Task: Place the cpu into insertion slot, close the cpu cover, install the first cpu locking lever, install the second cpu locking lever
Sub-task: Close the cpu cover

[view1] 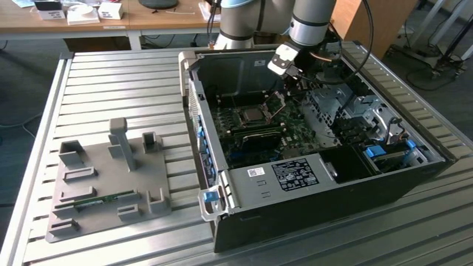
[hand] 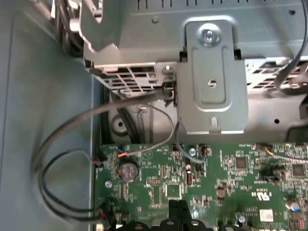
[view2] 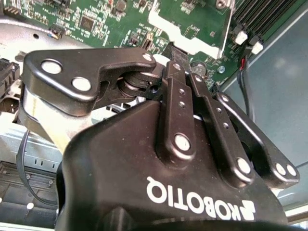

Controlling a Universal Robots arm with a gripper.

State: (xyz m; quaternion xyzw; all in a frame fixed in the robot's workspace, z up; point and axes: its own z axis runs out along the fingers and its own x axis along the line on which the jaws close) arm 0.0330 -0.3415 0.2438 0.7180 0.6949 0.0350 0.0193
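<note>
We see the cpu (view1: pixel 253 114) lying flat in the insertion slot (view1: pixel 238 118) on the green motherboard (view1: pixel 299 130). It sits below the gripper (view1: pixel 296 80), a little way off from its tip, toward the exterior view's left. The cpu cover (view1: pixel 276 105) stands up, tilted, between the cpu and the gripper, so the slot is not covered.

The gripper points down into the open computer case (view1: pixel 194 94). In the second wrist view its two fingers (view2: pixel 144 60) are pressed together, and we see nothing held between them. The tip is right at the edge of the silver cover. We cannot tell if it touches the cover.

Close beside the gripper, on the side away from the cpu, is a grey metal cage (view1: pixel 329 100). In the first wrist view a grey bracket (hand: pixel 211 82) and thin black cables (hand: pixel 62 159) lie out past the fingertips. The tall case wall is close behind the gripper in the exterior view. Above the gripper the case is open. The case rests on a ribbed metal table (view1: pixel 111 83).
</note>
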